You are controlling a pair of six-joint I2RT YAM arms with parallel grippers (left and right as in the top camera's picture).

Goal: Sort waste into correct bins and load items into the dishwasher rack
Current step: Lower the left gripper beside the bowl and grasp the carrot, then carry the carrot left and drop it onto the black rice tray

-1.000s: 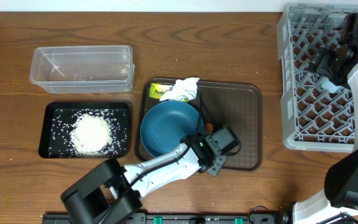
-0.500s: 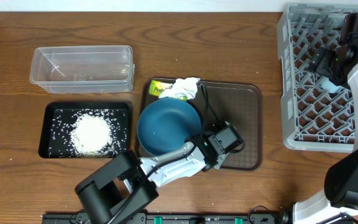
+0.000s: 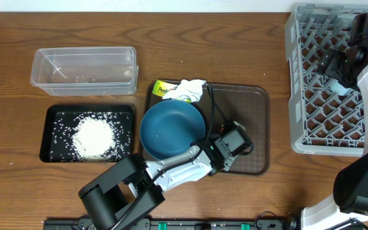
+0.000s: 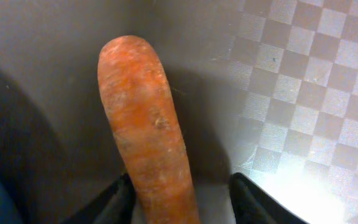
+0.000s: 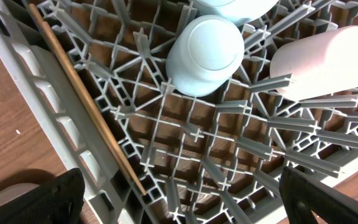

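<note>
In the left wrist view a small orange carrot (image 4: 143, 118) lies on the dark brown serving tray (image 4: 303, 74). My left gripper (image 4: 182, 205) is open around its near end. The left finger (image 4: 107, 202) touches the carrot; the right finger (image 4: 260, 200) stands apart from it. In the overhead view this gripper (image 3: 221, 139) sits low on the tray beside the blue plate (image 3: 171, 130) and hides the carrot. My right gripper (image 5: 182, 199) is open and empty above the grey rack (image 5: 166, 124), which holds a chopstick (image 5: 86, 106), two light-blue cups (image 5: 204, 53) and a white cup (image 5: 325, 62).
A crumpled tissue (image 3: 190, 89) and a yellow-green wrapper (image 3: 165, 91) lie at the serving tray's (image 3: 248, 121) far edge. The black tray (image 3: 56, 115) holds rice (image 3: 93, 136). The clear tub (image 3: 84, 70) stands behind it. The rack (image 3: 299, 76) stands at the far right.
The left gripper has shifted slightly up and right and now covers the carrot in the overhead view. The blue plate has slid a little to the left. The right arm has not moved.
</note>
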